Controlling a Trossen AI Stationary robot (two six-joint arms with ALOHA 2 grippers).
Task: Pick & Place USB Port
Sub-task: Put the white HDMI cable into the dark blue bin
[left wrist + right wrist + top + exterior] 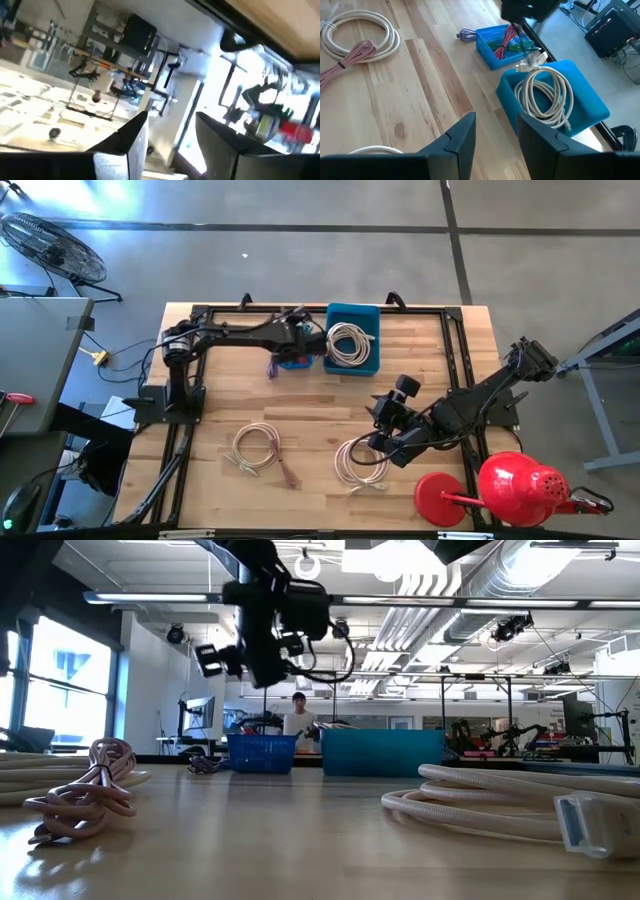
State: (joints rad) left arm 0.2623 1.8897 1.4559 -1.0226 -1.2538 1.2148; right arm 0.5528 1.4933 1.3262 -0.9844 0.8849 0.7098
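Note:
Three coiled USB cables show. A cream one (349, 343) lies inside the blue bin (372, 315). A cream and pink one (255, 448) and a pale one (360, 462) lie flat on the table's near half. My right gripper (495, 120) is open and hovers above the table (383, 415), just beyond the pale coil, pointing toward the bin (585, 95). My left gripper (172, 117) is open and raised over the small blue basket (295, 361), with nothing between its fingers.
The small blue basket (502, 47) holds red and green cables, and a purple cable (466, 34) lies beside it. A red desk lamp (520, 485) stands at the near right corner. Black frame rails (455, 350) line the table's edges. Bare wood (330, 405) lies between the coils and the bin.

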